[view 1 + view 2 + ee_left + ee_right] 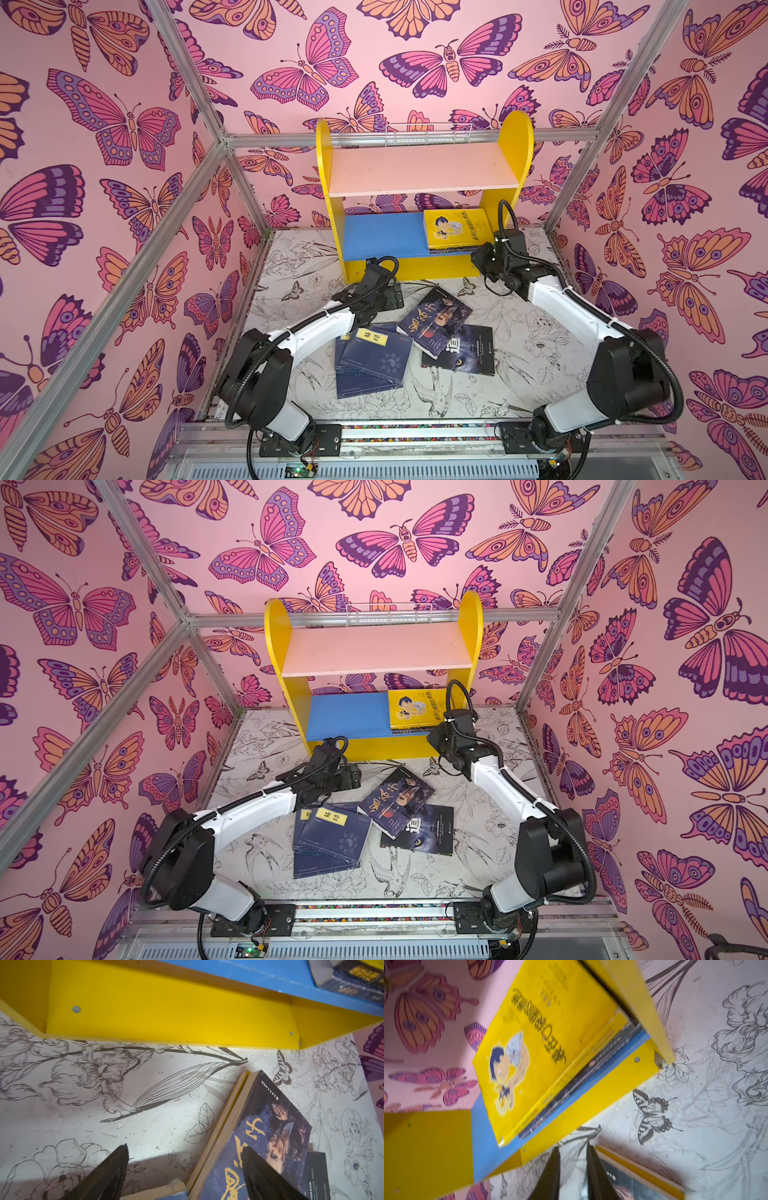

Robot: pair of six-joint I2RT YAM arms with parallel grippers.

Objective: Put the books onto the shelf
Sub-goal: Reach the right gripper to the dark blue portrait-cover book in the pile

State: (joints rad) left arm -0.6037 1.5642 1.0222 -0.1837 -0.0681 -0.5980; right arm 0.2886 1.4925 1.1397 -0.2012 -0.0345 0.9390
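Observation:
The shelf (pixel 424 168) stands at the back, its pink upper board bare. A yellow cartoon-cover book (pixel 455 228) tops a small stack at the right end of the blue lower board (pixel 483 1126). On the table lie navy books (pixel 374 359) with yellow labels, a dark-blue portrait-cover book (pixel 434 320) and a black book (pixel 461 351) partly under it. My left gripper (pixel 185 1147) is open and low over the table, one finger above the portrait book (pixel 270 1118). My right gripper (pixel 573 1147), just in front of the shelf's right end, stands slightly open and empty.
Butterfly-patterned walls (pixel 124 208) and metal frame bars (pixel 183 195) close in the table on three sides. A wire rack (pixel 428 135) sits behind the shelf top. The yellow base strip (pixel 166 1018) runs along the shelf front.

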